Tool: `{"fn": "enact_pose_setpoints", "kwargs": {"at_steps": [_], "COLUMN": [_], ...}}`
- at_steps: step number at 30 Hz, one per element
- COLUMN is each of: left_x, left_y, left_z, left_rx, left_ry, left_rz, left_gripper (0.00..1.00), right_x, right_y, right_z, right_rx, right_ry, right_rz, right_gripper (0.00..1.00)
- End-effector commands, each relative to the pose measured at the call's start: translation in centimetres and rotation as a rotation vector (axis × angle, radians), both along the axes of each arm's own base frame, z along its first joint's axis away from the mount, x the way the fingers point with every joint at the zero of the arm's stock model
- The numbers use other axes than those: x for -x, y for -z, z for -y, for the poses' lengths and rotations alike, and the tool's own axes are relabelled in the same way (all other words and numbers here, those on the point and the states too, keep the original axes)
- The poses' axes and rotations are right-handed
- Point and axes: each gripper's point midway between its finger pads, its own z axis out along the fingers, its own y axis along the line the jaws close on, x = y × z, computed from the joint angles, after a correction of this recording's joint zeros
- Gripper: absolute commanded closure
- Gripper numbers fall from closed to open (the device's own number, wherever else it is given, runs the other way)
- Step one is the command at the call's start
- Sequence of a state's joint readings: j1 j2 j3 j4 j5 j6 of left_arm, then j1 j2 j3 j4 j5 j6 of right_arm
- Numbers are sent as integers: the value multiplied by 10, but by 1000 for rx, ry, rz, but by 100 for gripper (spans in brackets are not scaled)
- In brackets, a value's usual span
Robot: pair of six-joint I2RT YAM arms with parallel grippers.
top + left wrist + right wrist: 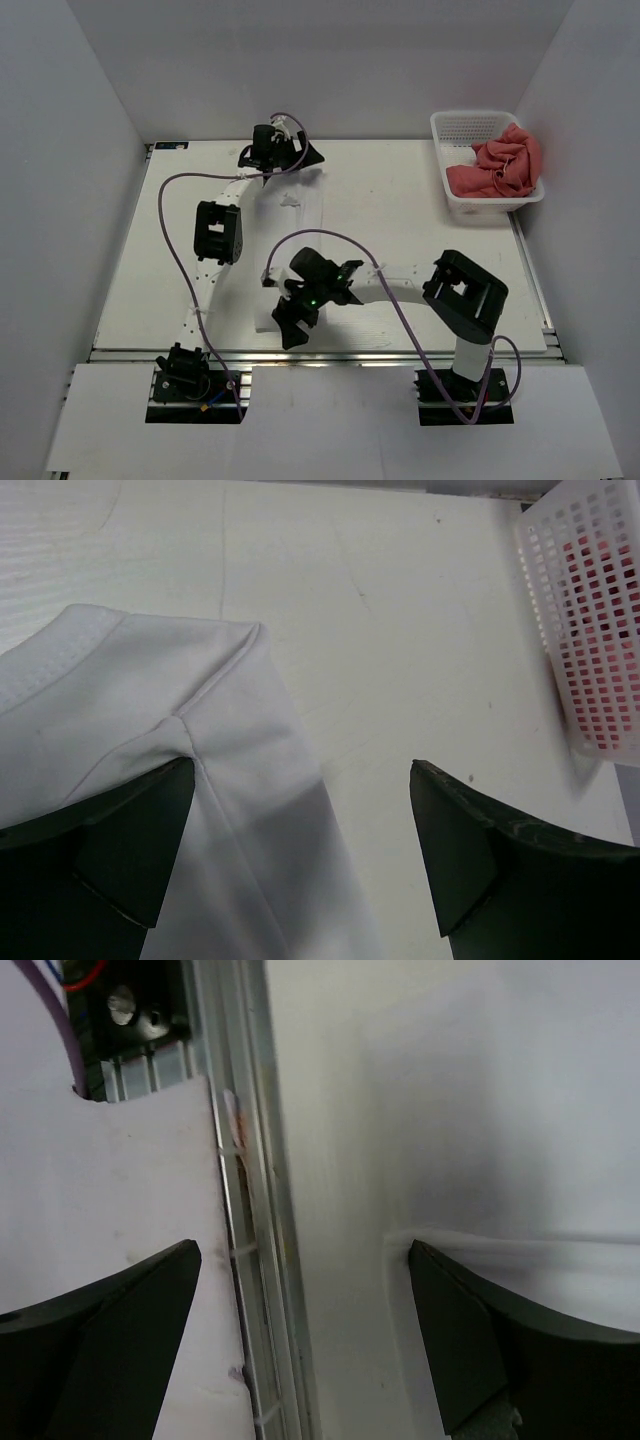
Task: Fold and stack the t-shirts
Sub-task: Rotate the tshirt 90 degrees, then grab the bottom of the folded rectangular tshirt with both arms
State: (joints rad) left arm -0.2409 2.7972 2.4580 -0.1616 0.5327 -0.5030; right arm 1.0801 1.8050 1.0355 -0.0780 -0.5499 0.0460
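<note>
A plain white t-shirt (304, 215) lies folded lengthwise into a narrow strip in the middle of the table, hard to tell from the white top. My left gripper (280, 155) hovers open over its far end. In the left wrist view a shoulder corner of the white t-shirt (150, 710) lies under the left gripper (300, 810), nothing between the fingers. My right gripper (291, 325) stands open at the shirt's near edge. In the right wrist view the white t-shirt's hem (520, 1250) runs beside the right finger of the right gripper (305, 1290). Coral-pink t-shirts (500, 165) lie bunched in the basket.
A white plastic lattice basket (462, 126) stands at the back right corner; its wall (590, 610) shows in the left wrist view. The metal rail (255, 1260) of the table's near edge runs under the right gripper. White walls enclose three sides.
</note>
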Motion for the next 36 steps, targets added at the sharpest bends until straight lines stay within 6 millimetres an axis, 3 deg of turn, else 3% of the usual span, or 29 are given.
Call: {"fn": "enact_pose_setpoints", "kwargs": {"at_steps": [1,4,9,10,12,13,14,15,17,18,19,20,21,22,23,24,25,26,28,29,30,31,33,34,36], "left_x": [12,7,-4,-5,-8,-5,-1,3,16,36,47,70,72,103,121,156,171,205,244,284,305,338,371,398,421], "left_y": [61,63,7,-9,-67,-80,-130,-143,-181,-216,-230,-251,-223,-236,-234,-264,-256,-194,-174,-144,-129,-87,-75,-48,-33], "left_z": [2,-2,-6,-6,-8,-9,-11,-16,-23,-31,-37,-56,-64,-73,-81,-95,-113,-123,-132,-143,-145,-152,-156,-159,-162], "left_rx": [-5,-21,9,15,24,9,17,-5,-38,-56,-83,-153,-207,-241,-261,-269,-306,-339,-316,-315,-303,-331,-302,-316,-303], "left_ry": [-26,-56,-69,-69,-77,-68,-64,-85,-83,-85,-93,-142,-165,-182,-195,-225,-301,-311,-327,-351,-346,-346,-360,-345,-357], "left_rz": [-133,-128,-48,-26,63,93,164,166,215,237,249,251,186,177,146,166,141,-14,-32,-94,-132,-244,-299,-389,-452], "left_gripper": [0,0,0,0,0,0,0,0,0,0,0,0,0,0,0,0,0,0,0,0,0,0,0,0,0], "right_x": [22,12,5,6,3,-1,-1,-3,-8,-10,-18,-22,-26,-26,-28,-31,-31,-32,-34,-37,-38,-37,-44,-44,-46], "right_y": [-15,-28,-54,-66,-70,-82,-84,-86,-84,-88,-87,-84,-80,-76,-75,-67,-63,-62,-53,-52,-45,-43,-37,-32,-27], "right_z": [-14,-20,-19,-18,-15,-14,-14,-9,-1,2,5,14,17,23,24,30,32,33,40,38,41,41,43,44,44], "right_rx": [-45,-67,-123,-149,-154,-180,-182,-181,-160,-164,-148,-133,-117,-105,-93,-64,-49,-44,-20,-26,-2,3,30,42,56], "right_ry": [-144,-113,-111,-116,-107,-89,-80,-62,-18,-6,30,53,64,67,76,93,96,122,152,183,201,210,275,291,335], "right_rz": [38,113,187,206,229,255,263,268,295,314,348,379,400,414,423,434,435,422,428,425,422,405,400,387,368], "right_gripper": [10,10,10,10,10,10,10,10,10,10,10,10,10,10,10,10,10,10,10,10,10,10,10,12,14]}}
